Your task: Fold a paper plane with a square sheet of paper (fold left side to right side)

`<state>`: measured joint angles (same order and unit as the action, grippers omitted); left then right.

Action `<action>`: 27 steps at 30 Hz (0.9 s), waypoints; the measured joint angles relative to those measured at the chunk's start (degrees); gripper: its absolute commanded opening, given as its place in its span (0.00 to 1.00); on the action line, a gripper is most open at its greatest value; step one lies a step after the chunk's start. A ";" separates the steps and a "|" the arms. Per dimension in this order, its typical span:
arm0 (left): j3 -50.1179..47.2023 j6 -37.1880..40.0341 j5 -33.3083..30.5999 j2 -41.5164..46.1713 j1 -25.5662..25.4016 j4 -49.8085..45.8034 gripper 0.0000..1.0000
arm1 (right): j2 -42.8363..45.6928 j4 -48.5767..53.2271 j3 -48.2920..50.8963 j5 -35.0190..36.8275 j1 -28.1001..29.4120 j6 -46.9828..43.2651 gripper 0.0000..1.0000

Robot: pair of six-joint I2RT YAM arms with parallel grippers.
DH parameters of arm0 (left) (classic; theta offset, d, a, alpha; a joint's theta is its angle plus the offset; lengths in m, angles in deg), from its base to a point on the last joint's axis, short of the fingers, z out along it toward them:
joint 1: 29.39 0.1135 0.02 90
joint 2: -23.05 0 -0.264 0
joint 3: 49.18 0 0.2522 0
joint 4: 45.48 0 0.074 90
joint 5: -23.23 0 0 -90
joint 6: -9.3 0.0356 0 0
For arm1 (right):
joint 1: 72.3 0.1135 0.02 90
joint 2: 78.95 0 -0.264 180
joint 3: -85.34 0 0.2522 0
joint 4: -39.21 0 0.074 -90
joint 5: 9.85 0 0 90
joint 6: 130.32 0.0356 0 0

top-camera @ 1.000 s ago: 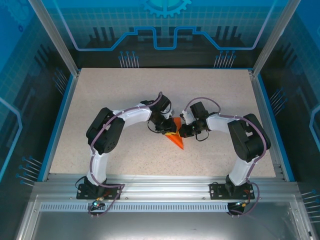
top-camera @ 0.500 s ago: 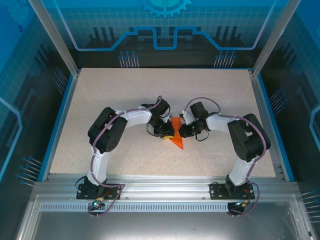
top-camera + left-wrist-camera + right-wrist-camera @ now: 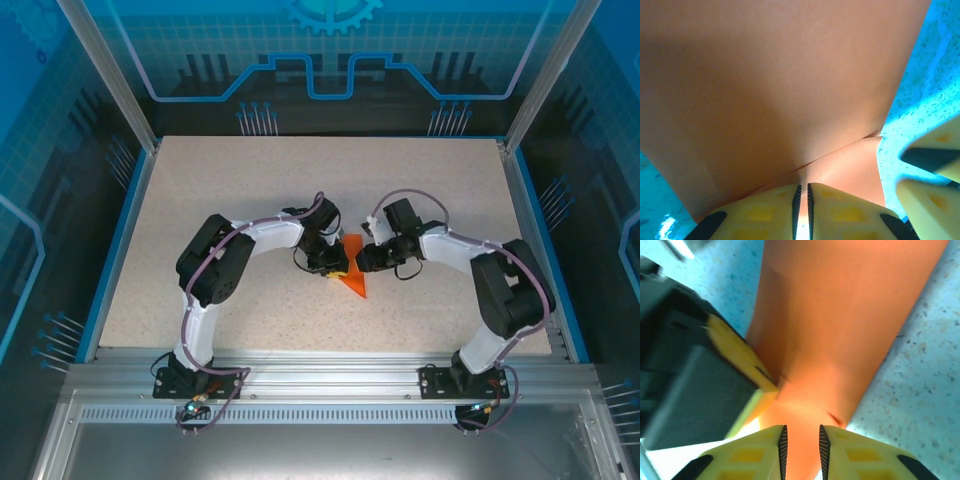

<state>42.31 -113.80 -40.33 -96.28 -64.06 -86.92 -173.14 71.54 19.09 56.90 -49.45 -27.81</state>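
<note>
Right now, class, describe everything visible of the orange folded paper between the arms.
The thin bright orange paper is plain and folded into a narrow triangle with a crease, its point toward the near edge. It sits near the middle of the speckled table. The fingers of the left gripper are pinched shut on one edge; those of the right gripper stand slightly parted at another edge.

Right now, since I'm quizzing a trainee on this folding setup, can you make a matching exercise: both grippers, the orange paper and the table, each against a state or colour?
Things:
1. left gripper
2. right gripper
3. orange paper
4. table

States:
A. speckled beige
B. jaws a clear gap apart, paper between them
C. pointed tip toward the near edge
D. jaws nearly touching, pinching the paper

Pairs: 1-D, 2-B, 3-C, 4-A
</note>
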 measured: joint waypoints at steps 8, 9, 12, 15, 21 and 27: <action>0.00 0.00 -0.04 0.00 -0.04 -0.04 0.18 | 4.20 0.55 4.11 -6.29 4.66 1.86 0.29; 0.00 0.00 -0.04 0.00 -0.04 -0.04 0.18 | 4.17 0.81 4.63 -6.99 5.68 2.16 0.29; 0.02 0.00 -0.04 0.00 -0.04 -0.04 0.18 | 3.32 1.20 4.87 -8.31 7.82 2.86 0.29; 0.02 0.00 -0.07 0.00 -0.04 -0.04 0.18 | 1.79 1.38 4.87 -8.50 8.15 2.97 0.29; 0.02 0.00 -0.13 0.00 -0.07 -0.07 0.18 | -1.14 2.71 4.79 -7.04 8.15 2.95 0.29; 0.22 0.00 -0.50 0.00 -0.15 -0.33 0.18 | -1.90 3.04 4.81 -5.88 8.15 2.99 0.29</action>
<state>42.53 -113.80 -40.83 -96.28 -64.22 -87.25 -175.04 74.58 23.90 51.02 -41.29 -24.81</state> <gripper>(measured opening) 0.179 0.290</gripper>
